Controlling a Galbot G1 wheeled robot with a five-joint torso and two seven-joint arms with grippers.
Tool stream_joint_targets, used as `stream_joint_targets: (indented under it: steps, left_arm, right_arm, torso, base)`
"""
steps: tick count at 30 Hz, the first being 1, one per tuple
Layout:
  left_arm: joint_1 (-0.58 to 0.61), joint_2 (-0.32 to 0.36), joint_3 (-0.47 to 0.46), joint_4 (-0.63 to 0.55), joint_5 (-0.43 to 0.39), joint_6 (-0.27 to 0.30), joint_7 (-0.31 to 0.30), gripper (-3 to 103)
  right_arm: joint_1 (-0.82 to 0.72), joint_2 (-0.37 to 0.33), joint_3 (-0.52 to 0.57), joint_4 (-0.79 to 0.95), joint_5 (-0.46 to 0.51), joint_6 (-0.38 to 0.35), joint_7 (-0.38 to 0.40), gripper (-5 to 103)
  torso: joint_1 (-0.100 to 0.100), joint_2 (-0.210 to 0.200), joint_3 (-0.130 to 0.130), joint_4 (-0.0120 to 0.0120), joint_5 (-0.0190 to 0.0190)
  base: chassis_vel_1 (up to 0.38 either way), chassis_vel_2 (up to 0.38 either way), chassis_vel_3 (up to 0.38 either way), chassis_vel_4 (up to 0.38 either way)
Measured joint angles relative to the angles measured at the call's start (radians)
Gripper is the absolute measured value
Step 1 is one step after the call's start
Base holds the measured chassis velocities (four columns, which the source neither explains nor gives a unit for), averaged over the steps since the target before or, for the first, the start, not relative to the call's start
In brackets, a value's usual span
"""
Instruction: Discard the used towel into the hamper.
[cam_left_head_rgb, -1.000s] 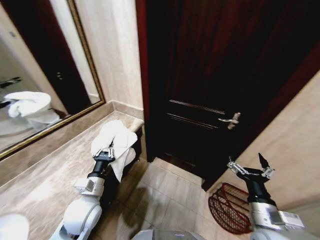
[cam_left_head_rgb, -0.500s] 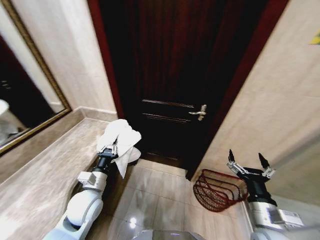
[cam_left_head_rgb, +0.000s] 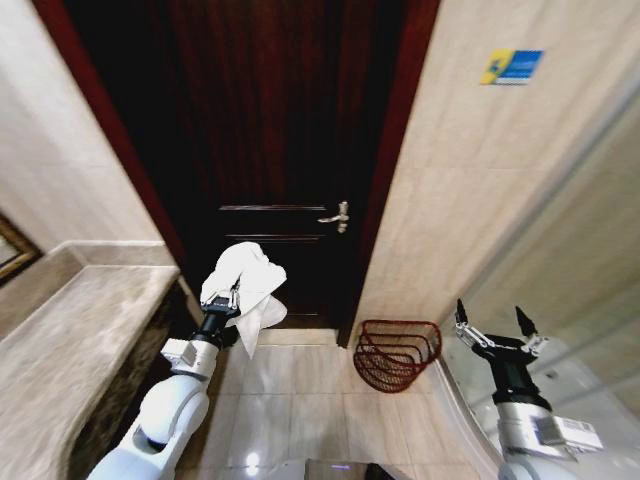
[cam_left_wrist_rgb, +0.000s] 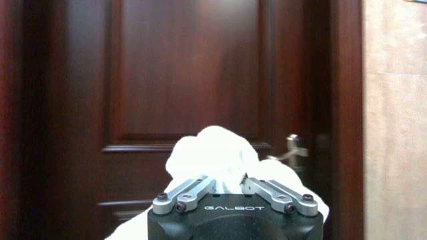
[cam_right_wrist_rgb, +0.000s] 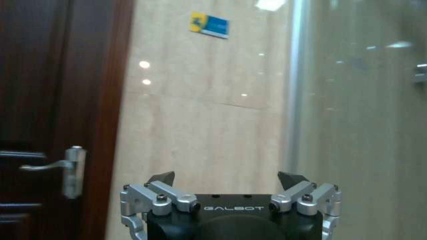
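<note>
L gripper holds crumpled white cloth towel up in air before dark wood door; R gripper empty.

L fingers clenched on towel, loose end hanging below gripper, above beige tiled floor. Dark red-brown wire hamper sits on floor against beige tile wall, just right of door, between the two arms, well apart from towel. R fingers spread wide, gripper raised near glass panel. Marble counter at robot's left.
</note>
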Motion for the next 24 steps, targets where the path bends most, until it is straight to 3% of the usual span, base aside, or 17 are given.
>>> stream_joint_targets:
  steps: [20, 24]
  left_arm:
    - [-0.023, -0.011, 0.005, 0.045, -0.002, -0.012, 0.030, 5]
    - [-0.028, -0.017, 0.003, 0.072, 0.005, -0.053, 0.045, 5]
  right_arm:
    - [0.006, 0.000, -0.005, 0.006, -0.030, -0.025, 0.018, 100]
    - [0.002, 0.000, -0.001, 0.006, -0.044, -0.029, 0.025, 100]
  torso:
    - [0.000, 0.000, 0.000, -0.0001, 0.0002]
    - [0.000, 0.000, 0.000, -0.0002, 0.0001]
  base:
    - [-0.130, -0.129, -0.121, -0.125]
    - [-0.117, -0.120, -0.123, -0.121]
